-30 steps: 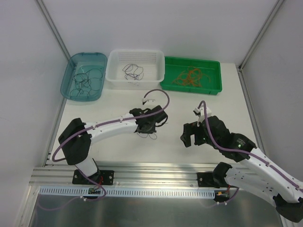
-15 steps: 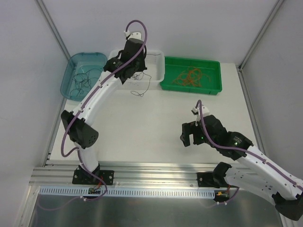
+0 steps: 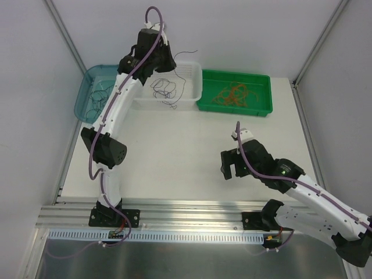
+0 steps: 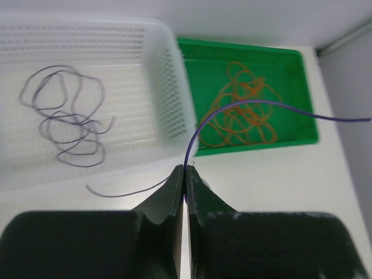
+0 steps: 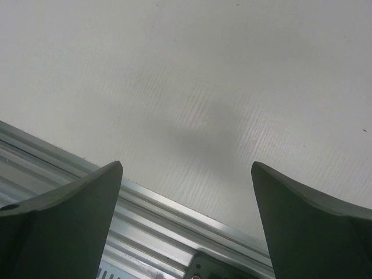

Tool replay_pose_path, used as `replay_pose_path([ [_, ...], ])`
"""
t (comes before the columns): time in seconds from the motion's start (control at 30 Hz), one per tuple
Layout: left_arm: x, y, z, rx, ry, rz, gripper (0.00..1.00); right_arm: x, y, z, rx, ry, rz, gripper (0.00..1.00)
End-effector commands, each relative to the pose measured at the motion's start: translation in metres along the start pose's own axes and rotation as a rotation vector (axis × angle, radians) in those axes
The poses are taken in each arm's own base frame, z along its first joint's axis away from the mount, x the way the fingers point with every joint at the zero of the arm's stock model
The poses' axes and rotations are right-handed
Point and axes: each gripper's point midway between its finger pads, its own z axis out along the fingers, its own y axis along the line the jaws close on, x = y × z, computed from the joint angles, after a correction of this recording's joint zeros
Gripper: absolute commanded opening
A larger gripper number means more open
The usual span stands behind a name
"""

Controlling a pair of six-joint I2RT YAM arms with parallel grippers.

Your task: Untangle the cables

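Pinching dark cable (image 4: 256,102), left end effector (image 4: 185,172), wrist and top views.

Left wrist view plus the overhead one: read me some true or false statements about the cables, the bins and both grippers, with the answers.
1. The left gripper is shut on a thin dark cable. True.
2. The right gripper holds an orange cable. False: it is open and empty above the bare table.
3. The green tray holds orange cables. True.
4. The white basket is empty. False: dark cable loops lie in it.
5. The white basket stands between the blue tub and the green tray. True.
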Motion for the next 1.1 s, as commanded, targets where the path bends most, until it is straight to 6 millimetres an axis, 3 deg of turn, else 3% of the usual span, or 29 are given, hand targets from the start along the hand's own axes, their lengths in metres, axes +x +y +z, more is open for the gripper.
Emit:
replay_pose_path([
  [0.0,-0.042,-0.075,-0.088,0.331,-0.076,-0.011,0.0,-0.024,0.004,-0.002,-0.002,-0.046,-0.009,0.98],
  [0.13,-0.047,-0.09,-0.111,0.428,-0.074,-0.004,0.0,-0.025,0.011,0.003,-0.024,-0.038,-0.007,0.98],
  [0.23,-0.068,-0.085,-0.118,0.409,-0.146,-0.001,0.0,-0.024,0.012,0.002,-0.031,-0.038,-0.004,0.98],
  [0.33,-0.093,-0.067,-0.113,0.312,-0.259,0.018,0.01,-0.023,0.01,0.002,-0.022,-0.035,-0.006,0.98],
  [0.47,-0.118,-0.037,-0.087,0.168,-0.378,0.024,0.01,-0.023,0.011,0.002,-0.027,-0.03,-0.003,0.98],
  [0.57,-0.13,-0.024,-0.065,0.132,-0.432,0.033,0.0,-0.023,0.012,0.005,-0.026,-0.022,-0.006,0.98],
  [0.63,-0.135,-0.026,-0.061,0.163,-0.448,-0.004,0.0,-0.022,0.013,0.006,-0.026,-0.016,-0.006,0.98],
  [0.73,-0.136,-0.022,-0.047,0.177,-0.457,-0.031,0.0,-0.023,0.014,0.009,-0.027,-0.009,-0.011,0.98],
  [0.87,-0.12,0.007,-0.007,0.096,-0.443,-0.032,0.02,-0.021,0.015,0.014,-0.03,0.009,-0.019,0.98],
  [1.0,-0.088,0.055,0.04,-0.021,-0.372,-0.045,0.04,-0.02,0.02,0.018,-0.044,0.023,-0.015,0.98],
  [1.07,-0.058,0.081,0.073,-0.089,-0.31,-0.021,0.08,-0.018,0.021,0.021,-0.05,0.03,-0.015,0.98],
])
